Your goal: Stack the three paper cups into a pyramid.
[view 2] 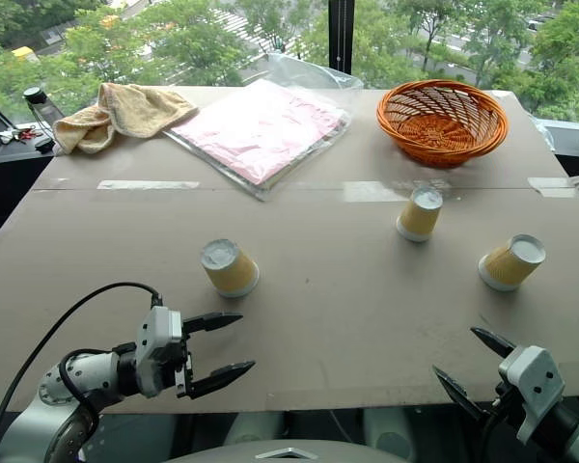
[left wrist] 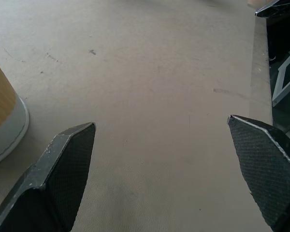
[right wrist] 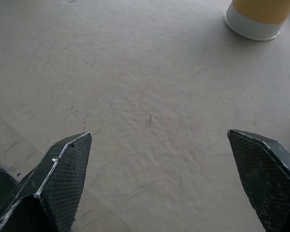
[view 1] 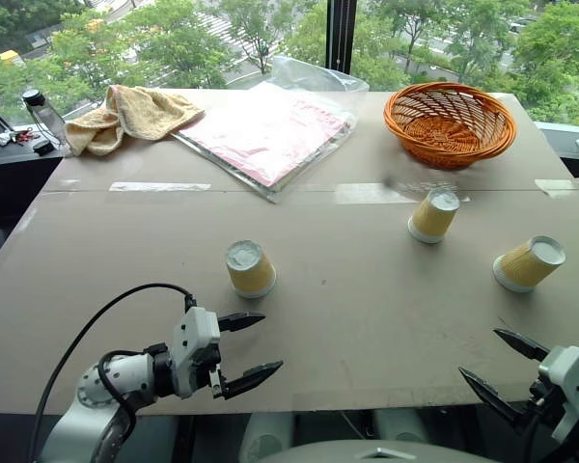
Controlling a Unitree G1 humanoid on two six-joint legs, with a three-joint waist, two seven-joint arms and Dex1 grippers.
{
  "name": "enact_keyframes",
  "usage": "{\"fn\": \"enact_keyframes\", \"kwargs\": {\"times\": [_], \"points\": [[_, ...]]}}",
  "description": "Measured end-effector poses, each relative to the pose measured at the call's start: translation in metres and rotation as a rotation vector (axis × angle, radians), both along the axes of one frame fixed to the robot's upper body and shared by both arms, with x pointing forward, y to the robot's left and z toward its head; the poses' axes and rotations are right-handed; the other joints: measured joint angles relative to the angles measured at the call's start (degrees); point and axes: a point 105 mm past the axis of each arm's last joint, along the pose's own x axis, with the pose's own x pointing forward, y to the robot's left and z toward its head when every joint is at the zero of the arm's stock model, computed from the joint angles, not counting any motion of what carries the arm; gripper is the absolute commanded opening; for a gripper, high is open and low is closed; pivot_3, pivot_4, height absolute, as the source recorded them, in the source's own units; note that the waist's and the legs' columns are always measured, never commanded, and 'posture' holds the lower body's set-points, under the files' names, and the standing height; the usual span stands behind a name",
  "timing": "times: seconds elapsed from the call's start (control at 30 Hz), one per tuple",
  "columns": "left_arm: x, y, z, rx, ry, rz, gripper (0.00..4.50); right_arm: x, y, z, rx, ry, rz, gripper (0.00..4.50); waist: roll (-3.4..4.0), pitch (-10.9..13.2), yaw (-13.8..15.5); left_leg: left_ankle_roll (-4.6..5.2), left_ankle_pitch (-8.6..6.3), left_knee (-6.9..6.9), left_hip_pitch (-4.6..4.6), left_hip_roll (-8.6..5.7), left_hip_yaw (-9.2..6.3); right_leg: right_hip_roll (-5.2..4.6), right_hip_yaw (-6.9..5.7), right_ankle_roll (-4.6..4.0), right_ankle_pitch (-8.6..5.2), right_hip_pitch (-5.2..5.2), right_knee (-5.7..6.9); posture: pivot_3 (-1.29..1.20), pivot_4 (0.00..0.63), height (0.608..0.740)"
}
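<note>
the three paper cups are all upside down on the desk, white bases up, and none touches another, so nothing of the pyramid is built yet. you have one cup toward the near left part of the desk, just beyond your left end effector. a second cup sits right of the middle, near the taped seam that runs across the desk and in front of the orange basket. the third cup stands close to the right edge, tilted as the head views show it. each is well apart from the other two.

both end effectors hover low over the near edge, empty. the left one has its fingers spread wide, pointing in toward the middle of the desk; the right end effector is spread as well, near the right corner of the near edge. by my reading you still have everything to do: bring two cups side by side as a base, then set the third on top.

what you cannot check well: the left wrist view cuts the nearest cup down to a slice of wall and rim, and the right wrist view cuts another to its lower part. whether the tilt of the right-hand cup is real or a lens effect is hard to tell. the towel and the pink packet in plastic lie toward the far edge, out of your way.
</note>
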Motion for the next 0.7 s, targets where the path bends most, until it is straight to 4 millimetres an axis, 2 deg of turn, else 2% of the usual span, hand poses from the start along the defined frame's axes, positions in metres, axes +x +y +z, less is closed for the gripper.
{"fn": "enact_keyframes", "kwargs": {"times": [0.1, 0.13, 0.2, 0.43, 0.57, 0.63, 0.7], "points": [[0.001, 0.002, 0.0, -0.028, -0.008, 0.027, 4.5, 0.008, 0.004, 0.003, 0.022, -0.025, -0.001, 4.44, -0.01, 0.0, -0.2, 0.0, 0.0, 0.0, 0.02, 0.01, 0.02, 0.0, 0.01, 0.0, 0.0, 0.0, -0.01, 0.0, 0.15, 0.74], [0.003, 0.004, 0.0, -0.058, -0.01, 0.054, 4.5, 0.015, 0.011, 0.007, 0.052, -0.048, 0.008, 4.44, 0.0, 0.0, -0.4, 0.0, 0.0, 0.0, 0.04, 0.05, 0.08, 0.02, 0.04, 0.01, 0.0, 0.0, 0.0, 0.0, 0.15, 0.74], [0.009, 0.012, 0.003, -0.122, -0.022, 0.133, 4.5, 0.028, 0.04, 0.027, 0.13, -0.124, 0.106, 4.44, 0.02, 0.0, -0.4, 0.01, 0.0, 0.0, 0.07, 0.1, 0.05, 0.06, -0.01, 0.01, 0.01, -0.01, 0.05, 0.0, 0.15, 0.74], [0.016, 0.049, 0.006, -0.184, -0.013, 0.361, 4.5, 0.025, 0.086, 0.059, 0.191, -0.205, 0.391, 4.44, -0.06, -0.1, 0.4, 0.0, 0.0, 0.0, -0.04, 0.01, -0.07, 0.06, -0.08, -0.02, 0.0, 0.02, 0.0, 0.0, 0.15, 0.74], [0.025, 0.067, 0.012, -0.186, -0.049, 0.444, 4.5, 0.017, 0.097, 0.066, 0.208, -0.187, 0.495, 4.44, -0.11, -0.1, 0.5, 0.01, 0.0, 0.01, -0.01, 0.01, -0.1, 0.06, -0.12, -0.01, 0.0, 0.05, 0.01, 0.0, 0.15, 0.74], [0.033, 0.067, 0.016, -0.194, -0.066, 0.448, 4.5, 0.016, 0.098, 0.068, 0.212, -0.183, 0.516, 4.44, -0.14, -0.1, 0.6, 0.01, 0.0, 0.04, 0.0, 0.0, -0.1, 0.06, -0.13, -0.01, 0.01, 0.07, 0.02, 0.0, 0.15, 0.74], [0.05, 0.06, 0.029, -0.206, -0.115, 0.4, 4.5, 0.015, 0.099, 0.069, 0.217, -0.173, 0.533, 4.44, -0.17, -0.1, 0.9, 0.01, 0.01, 0.07, 0.01, 0.0, -0.12, 0.07, -0.14, -0.01, 0.01, 0.1, 0.03, 0.0, 0.15, 0.74]]}}
